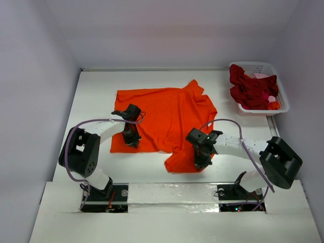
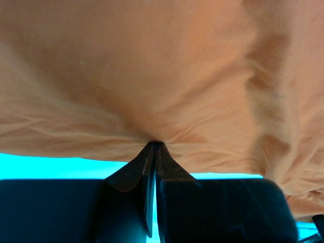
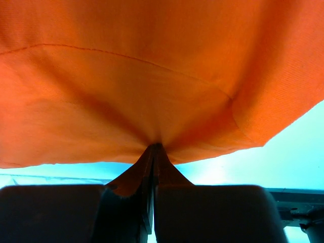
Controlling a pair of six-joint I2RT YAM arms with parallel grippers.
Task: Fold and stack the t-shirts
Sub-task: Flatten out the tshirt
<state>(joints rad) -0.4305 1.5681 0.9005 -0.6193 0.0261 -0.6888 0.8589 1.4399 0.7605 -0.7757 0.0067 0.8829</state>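
White basket [image 1: 282, 96] on table's [image 1: 96, 96] far right

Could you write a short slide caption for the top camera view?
Left claw and right claw pinch the near edge of an orange t-shirt spread on the white table.

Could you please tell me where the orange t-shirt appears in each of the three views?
Top external: the orange t-shirt lies spread out at centre.
Left wrist: the shirt fills the upper frame; the left gripper, jaws shut, pinches its edge.
Right wrist: same, pinched by the right gripper.
Shared landmark: the pale table below the shirt's edge.
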